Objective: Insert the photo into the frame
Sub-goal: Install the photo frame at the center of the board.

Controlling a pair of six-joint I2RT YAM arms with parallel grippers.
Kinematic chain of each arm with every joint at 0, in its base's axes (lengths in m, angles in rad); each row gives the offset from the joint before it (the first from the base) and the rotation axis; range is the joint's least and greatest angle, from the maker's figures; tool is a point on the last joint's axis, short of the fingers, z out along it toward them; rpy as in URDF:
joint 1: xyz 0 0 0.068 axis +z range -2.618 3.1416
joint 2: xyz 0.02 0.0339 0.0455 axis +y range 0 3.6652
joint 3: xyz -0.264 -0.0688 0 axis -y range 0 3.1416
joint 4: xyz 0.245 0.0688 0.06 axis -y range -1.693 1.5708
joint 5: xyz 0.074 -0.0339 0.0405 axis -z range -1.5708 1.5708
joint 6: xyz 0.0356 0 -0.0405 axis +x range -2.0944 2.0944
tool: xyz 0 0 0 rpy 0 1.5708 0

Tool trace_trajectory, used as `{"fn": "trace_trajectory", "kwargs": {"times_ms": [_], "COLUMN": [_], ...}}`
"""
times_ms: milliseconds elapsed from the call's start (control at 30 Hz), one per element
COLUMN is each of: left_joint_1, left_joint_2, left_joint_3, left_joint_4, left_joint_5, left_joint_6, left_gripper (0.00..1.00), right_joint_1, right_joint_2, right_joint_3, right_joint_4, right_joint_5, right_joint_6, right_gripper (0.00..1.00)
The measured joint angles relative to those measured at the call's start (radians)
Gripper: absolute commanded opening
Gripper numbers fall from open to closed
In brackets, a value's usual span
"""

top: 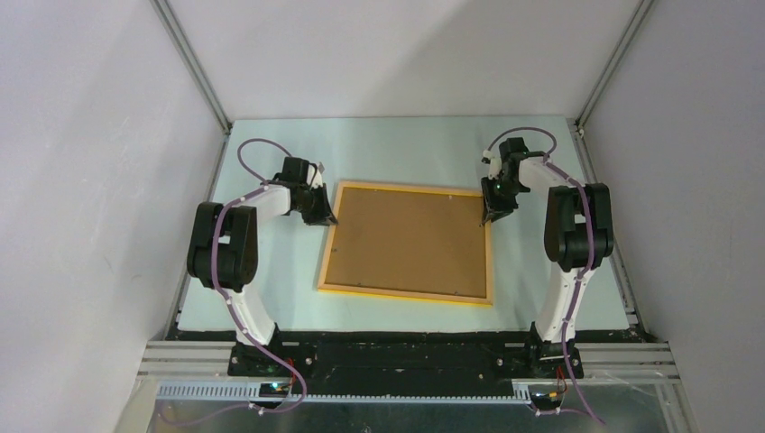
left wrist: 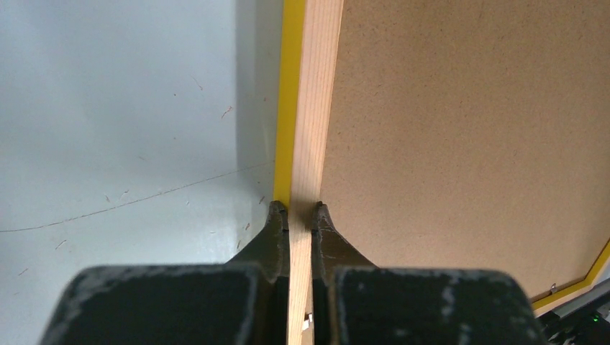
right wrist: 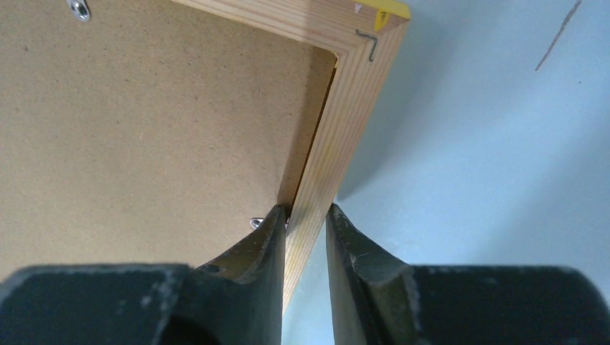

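The frame (top: 406,295) lies flat in the middle of the table, yellow-orange edges around a brown backing board (top: 410,239) that fills it. The photo is out of view. My left gripper (top: 327,219) is partway along the frame's left side, and in the left wrist view it (left wrist: 301,208) is shut on the pale wooden rail (left wrist: 316,108). My right gripper (top: 490,216) is at the far right corner. Its jaws (right wrist: 306,210) straddle the right rail (right wrist: 345,122) and stand narrowly open, with a sliver of table showing beside the outer finger.
The pale green table (top: 271,271) is walled by grey panels left, right and behind. A small metal tab (right wrist: 256,223) sits on the backing board beside my right inner finger. Both arm bases stand at the near edge.
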Motion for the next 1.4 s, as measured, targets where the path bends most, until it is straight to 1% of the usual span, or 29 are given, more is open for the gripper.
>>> {"fn": "trace_trajectory", "kwargs": {"times_ms": [267, 600, 933, 1233, 1400], "left_joint_1": [0.001, 0.005, 0.014, 0.018, 0.021], "left_joint_2": [-0.001, -0.001, -0.001, -0.001, -0.001], "left_joint_3": [0.0, 0.0, 0.0, 0.0, 0.0], "left_joint_4": [0.0, 0.0, -0.01, -0.014, -0.016], "left_joint_5": [0.001, 0.007, 0.019, 0.024, 0.026], "left_joint_6": [0.0, 0.0, 0.0, 0.0, 0.0], "left_gripper": [0.0, 0.0, 0.0, 0.0, 0.0], "right_joint_1": [-0.002, 0.009, 0.036, 0.048, 0.05], "right_joint_2": [-0.006, -0.014, -0.013, 0.006, 0.019], "right_joint_3": [-0.006, -0.014, 0.0, 0.032, 0.052], "right_joint_4": [0.004, 0.012, -0.006, -0.049, -0.072], "right_joint_5": [-0.007, -0.001, 0.021, 0.022, 0.021], "right_joint_6": [-0.027, -0.088, -0.206, -0.291, -0.308], "right_gripper": [0.24, 0.28, 0.35, 0.36, 0.36]}}
